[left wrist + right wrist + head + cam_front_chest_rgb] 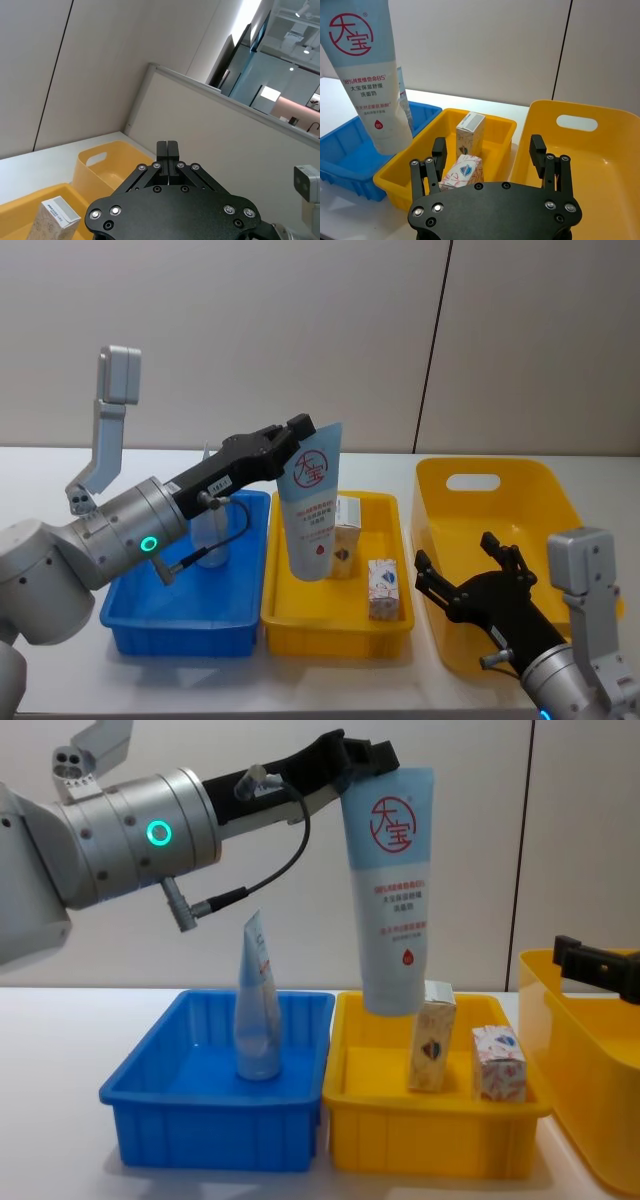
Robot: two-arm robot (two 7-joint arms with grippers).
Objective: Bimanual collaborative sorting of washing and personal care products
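1. The table was used as the base for three containers set in a row: a blue bin on the robot's left, a yellow tray in the middle and a deep yellow bin on the right.
2. The left gripper was raised above the seam between the blue bin and the yellow tray. Its fingers were closed flat on the crimped end of the large tube.
3. The large tube was held by that thin seam so that it hung upright, cap down. Its cap end was in the air above the yellow tray.
4. The right gripper was held low over the near-left corner of the deep yellow bin, with its fingers spread wide and nothing between them. It was judged to be kept ready there for a box from the tray.
5. A smaller tube was stood on its cap in the blue bin. The blue bin was therefore judged to be the place for tubes, and the large tube was judged to be bound for it.
6. The tall carton was stood upright in the yellow tray.
7. The short patterned box was stood just beside the carton, on the side nearer the right gripper. Both boxes were judged not yet sorted.
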